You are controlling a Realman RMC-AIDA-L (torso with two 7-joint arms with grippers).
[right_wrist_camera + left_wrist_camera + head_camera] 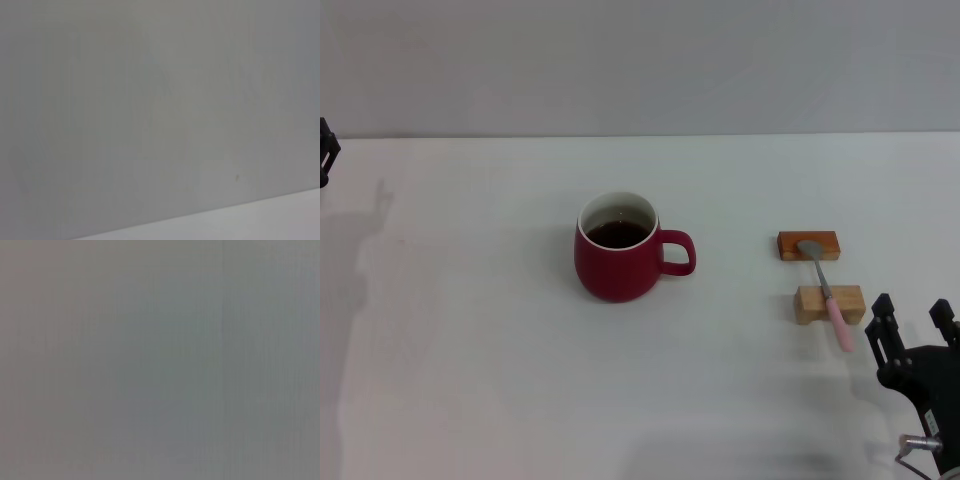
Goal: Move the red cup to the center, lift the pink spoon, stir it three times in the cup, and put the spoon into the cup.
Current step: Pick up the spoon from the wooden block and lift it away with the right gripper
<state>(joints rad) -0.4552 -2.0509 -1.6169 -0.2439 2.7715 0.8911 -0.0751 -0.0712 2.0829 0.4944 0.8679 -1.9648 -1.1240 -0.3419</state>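
Observation:
The red cup (618,250) stands upright near the middle of the white table, handle pointing right, dark liquid inside. The pink spoon (826,293) lies to its right across two small wooden blocks, its grey bowl on the far block and its pink handle toward me. My right gripper (911,318) is open and empty at the lower right, just right of the spoon's handle end. My left gripper (325,150) is only a dark sliver at the far left edge. The left wrist view shows only blank grey surface; the right also shows a strip of white table.
An orange-brown wooden block (809,245) and a lighter wooden block (829,304) hold the spoon up off the white table (470,350). A grey wall stands behind the table's far edge.

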